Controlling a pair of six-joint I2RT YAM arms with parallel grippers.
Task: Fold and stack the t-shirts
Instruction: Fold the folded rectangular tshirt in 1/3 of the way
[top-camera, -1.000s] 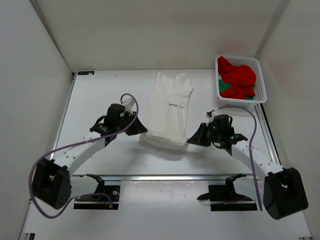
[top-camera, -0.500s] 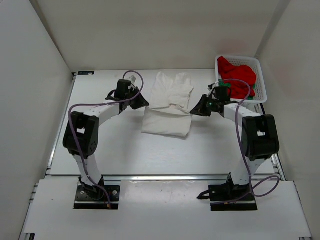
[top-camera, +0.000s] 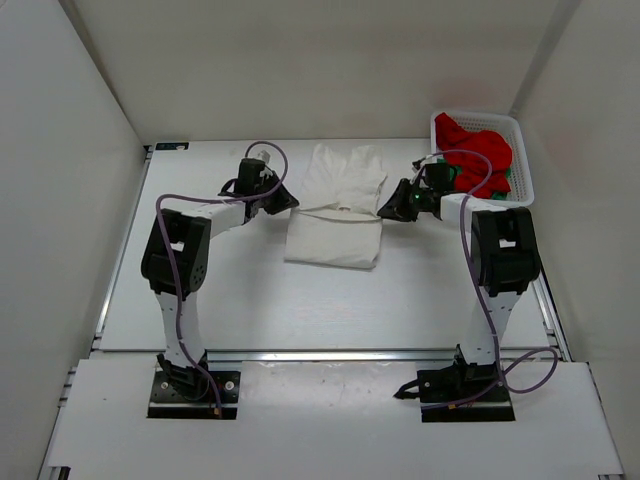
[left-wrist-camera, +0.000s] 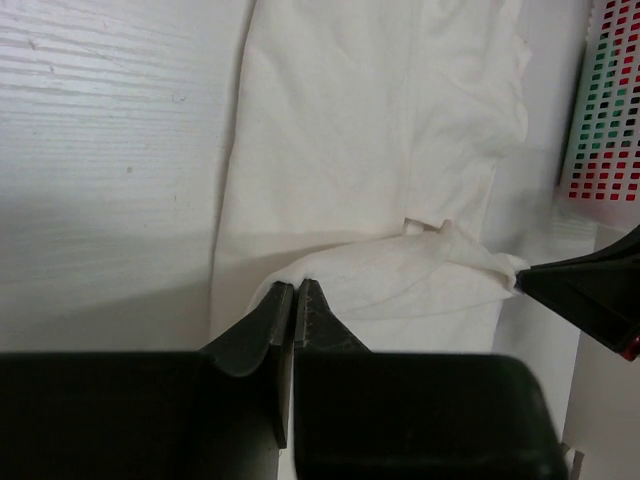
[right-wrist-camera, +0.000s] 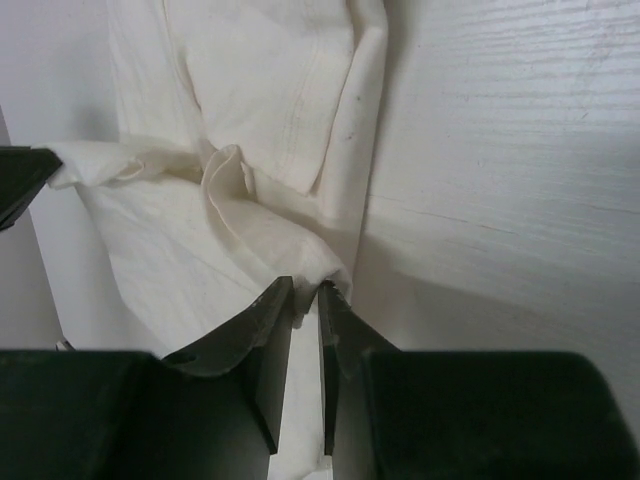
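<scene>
- The white t-shirt lay on the table at the centre of the top view. Its lower part was a flat rectangle and its upper part was narrower and creased.
- The left gripper sat at the shirt's left edge. In the left wrist view its jaws were clenched on a raised fold of the white cloth. The dark fingers hid how much cloth lay between the pads.
- The right gripper sat at the shirt's right edge. Its jaws were parted by a narrow slit, and a puckered corner of cloth touched their tips. Whether any cloth was caught between them could not be made out.
- The basket stood at the upper right. The red t-shirt was heaped inside it, partly crossed by the right arm's cable.
- Only parts of the green t-shirt showed at the basket's left and right walls. The rest was buried under red cloth.
- In the left wrist view the basket was cut off by the frame's right edge.
</scene>
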